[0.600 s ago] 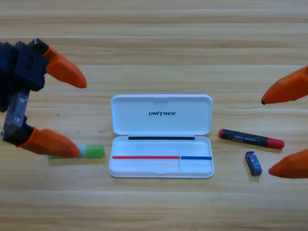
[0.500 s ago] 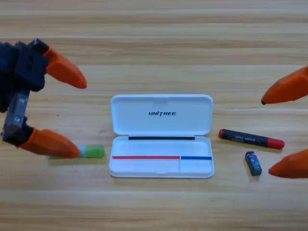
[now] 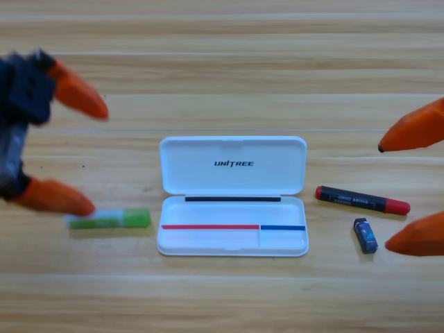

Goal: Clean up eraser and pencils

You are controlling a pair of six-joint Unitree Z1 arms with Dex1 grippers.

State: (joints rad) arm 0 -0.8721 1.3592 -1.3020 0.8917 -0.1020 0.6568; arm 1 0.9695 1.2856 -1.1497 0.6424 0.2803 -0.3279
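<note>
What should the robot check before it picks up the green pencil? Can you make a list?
1. White case lid open: ok.
2. Green pencil lying free on the table, left of the case: ok.
3. Left gripper open, jaws wide apart: ok.
4. Left gripper lined up over the green pencil: not ok, it sits up and to the left.
5. Right gripper waiting at the right edge, open, clear of the black pencil and eraser: ok.

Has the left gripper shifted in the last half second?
Yes. The left gripper has drawn back toward the picture's left edge, away from the white case, so more of the green pencil now shows. Its jaws are open.
</note>
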